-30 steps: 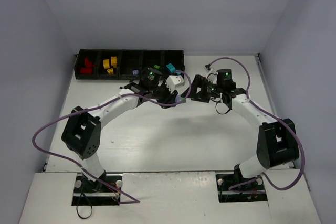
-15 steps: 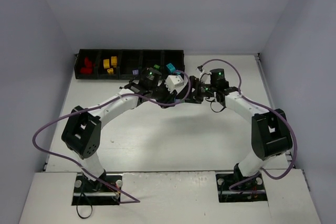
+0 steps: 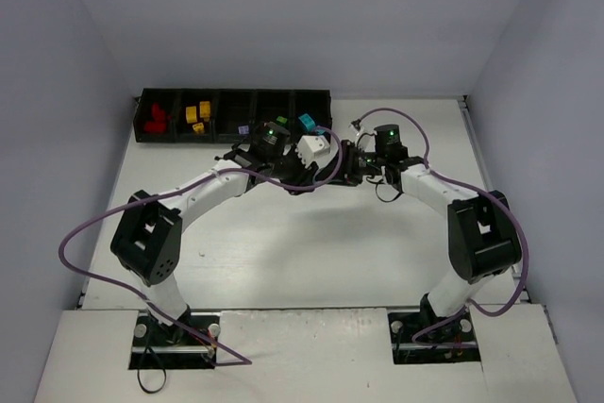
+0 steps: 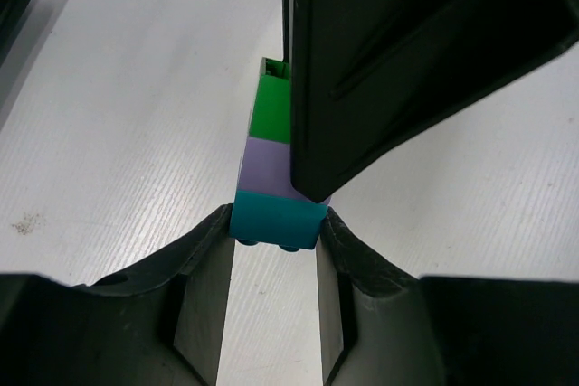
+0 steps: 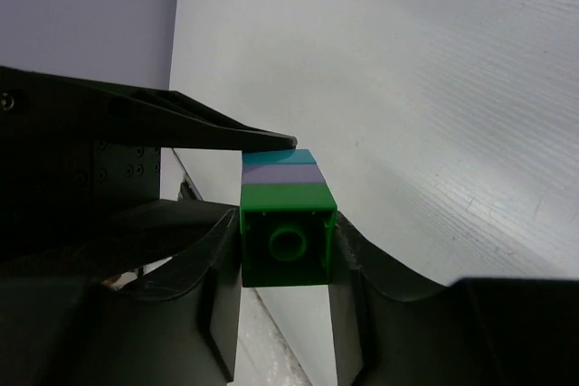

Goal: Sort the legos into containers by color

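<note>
So both my arms are meeting in the middle here, out over the white table (image 3: 283,252) just in front of the right end of the black tray (image 3: 274,106). Between them is a little three-brick stack (image 4: 269,167): cyan brick (image 4: 276,216) at one end, lilac brick (image 4: 265,167) in the middle, green brick (image 5: 288,243) at the other. My left gripper (image 4: 276,230) is narrowed down and pinching the cyan end, both pads flat against its sides. My right gripper (image 5: 288,223) comes in from the opposite way and has its fingers snug on either side of the green end, so each hand has a grip on the same stack. From the top camera the stack itself is hidden between the two grippers. Over in the tray, the red bricks (image 3: 156,118) sit in the leftmost compartment and the yellow bricks (image 3: 198,115) in the one next to it.
</note>
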`<act>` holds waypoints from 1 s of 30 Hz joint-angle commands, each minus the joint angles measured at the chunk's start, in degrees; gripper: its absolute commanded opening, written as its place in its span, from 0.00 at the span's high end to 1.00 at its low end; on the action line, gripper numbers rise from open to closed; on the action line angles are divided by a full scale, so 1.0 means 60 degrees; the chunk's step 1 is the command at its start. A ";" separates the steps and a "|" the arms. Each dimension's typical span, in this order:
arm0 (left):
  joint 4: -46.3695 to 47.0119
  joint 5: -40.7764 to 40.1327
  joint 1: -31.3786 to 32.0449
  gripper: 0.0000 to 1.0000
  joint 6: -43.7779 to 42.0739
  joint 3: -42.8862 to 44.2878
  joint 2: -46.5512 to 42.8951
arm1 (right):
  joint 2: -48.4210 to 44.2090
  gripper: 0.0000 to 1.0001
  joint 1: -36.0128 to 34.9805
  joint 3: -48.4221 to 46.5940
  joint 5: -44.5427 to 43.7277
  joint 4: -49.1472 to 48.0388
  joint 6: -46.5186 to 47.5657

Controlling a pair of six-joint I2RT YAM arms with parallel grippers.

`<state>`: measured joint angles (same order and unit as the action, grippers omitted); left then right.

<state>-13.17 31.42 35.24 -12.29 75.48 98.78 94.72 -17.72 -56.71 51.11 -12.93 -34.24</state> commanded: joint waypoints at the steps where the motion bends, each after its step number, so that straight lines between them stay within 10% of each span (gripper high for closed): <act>1: 0.0671 0.0227 0.0015 0.87 0.0086 0.0222 -0.0336 | -0.0068 0.76 0.0022 -0.0334 0.0329 -0.0599 0.0140; 6: 0.0949 0.0256 -0.0015 0.88 0.0188 -0.0055 -0.0233 | -0.0127 1.00 0.0286 -0.0202 0.0489 -0.0687 0.0198; 30: 0.2034 0.0608 -0.0352 0.93 0.0994 -0.0290 0.0470 | -0.0698 1.00 0.1282 -0.0056 0.0710 -0.0951 0.0184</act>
<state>-2.79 34.41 33.65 -6.90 72.29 102.39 93.95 -10.35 -55.72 54.46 -14.94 -34.04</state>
